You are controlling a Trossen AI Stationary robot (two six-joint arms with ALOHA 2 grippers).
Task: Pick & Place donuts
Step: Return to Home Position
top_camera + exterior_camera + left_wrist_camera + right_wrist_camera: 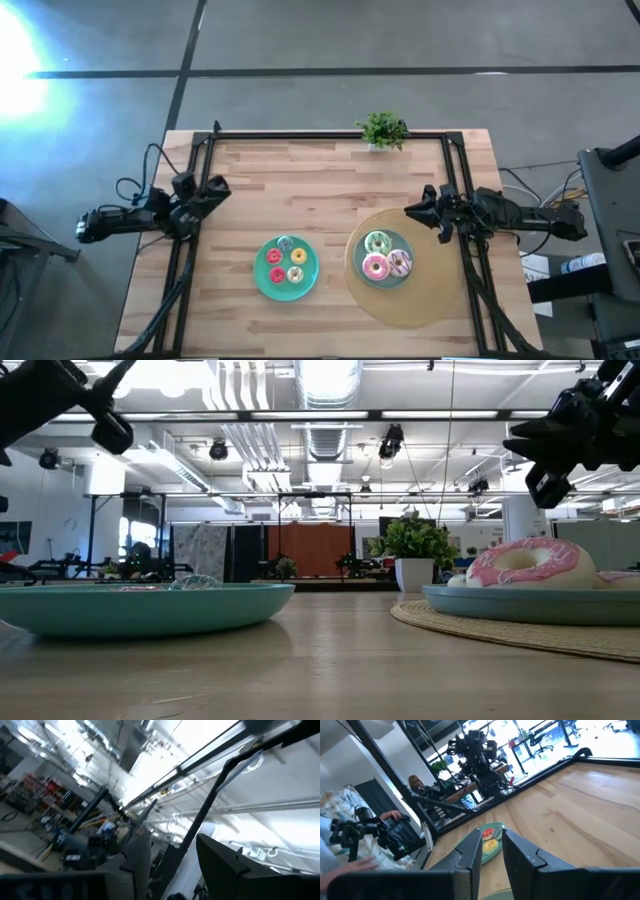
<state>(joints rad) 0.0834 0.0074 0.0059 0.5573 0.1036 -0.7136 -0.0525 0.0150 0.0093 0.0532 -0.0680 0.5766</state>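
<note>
Here, our left gripper (218, 187) hangs over the left side of the surface (300, 180), its fingers apart and holding nothing. Our right gripper (418, 210) hangs over the right side, its fingers a little apart and also empty. Between them, five small donuts (297, 258) lie on a teal plate (262, 283). Three larger iced donuts (375, 266) lie on a second plate (384, 284) set on a round mat (420, 300). We judge the placing done and the arms heading to rest. The next move only needs both arms folding away, clear of the plates.

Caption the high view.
Small donuts on the left plate, large donuts on the right plate; left gripper and right gripper hover aside.
</note>
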